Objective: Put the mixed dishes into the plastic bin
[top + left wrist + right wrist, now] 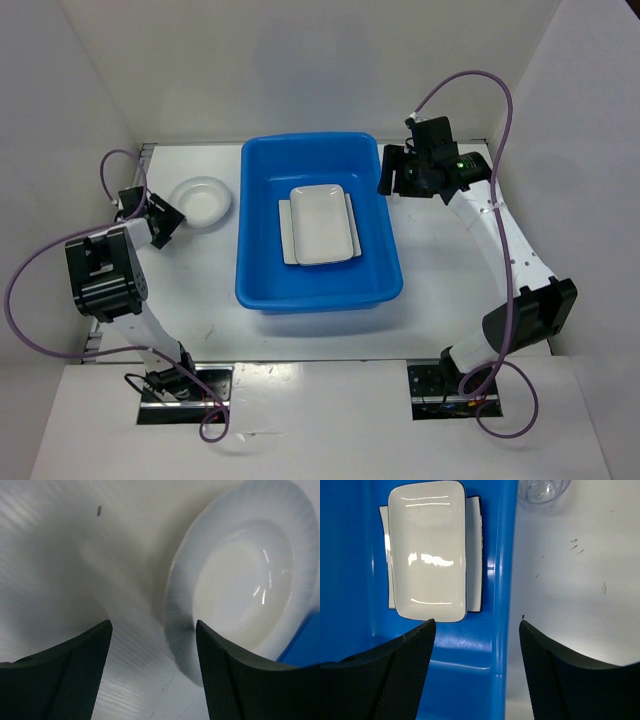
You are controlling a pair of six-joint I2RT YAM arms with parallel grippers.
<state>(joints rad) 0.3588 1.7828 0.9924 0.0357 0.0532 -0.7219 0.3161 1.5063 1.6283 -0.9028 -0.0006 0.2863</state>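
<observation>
top view: a bright-blue plastic bin (320,300) is holding two stacked white plates (323,222); a round white bowl (200,200) is lying on the surface (440,260) to its left. left wrist: the left tool (154,622) is gaping beside the bowl. right wrist: the right tool (477,621) is gaping over the bin's rim, near a small clear plastic cup (542,492).

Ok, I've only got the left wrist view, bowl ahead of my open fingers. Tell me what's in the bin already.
Observer: Two white plates lie stacked on the floor of the blue bin.
Operator: Now locate the clear cup.
Observer: The clear cup stands on the table just outside the bin's wall, in the right wrist view.
Operator: Give me the right gripper's state.
Observer: The right gripper is open and empty, above the bin's right rim.
</observation>
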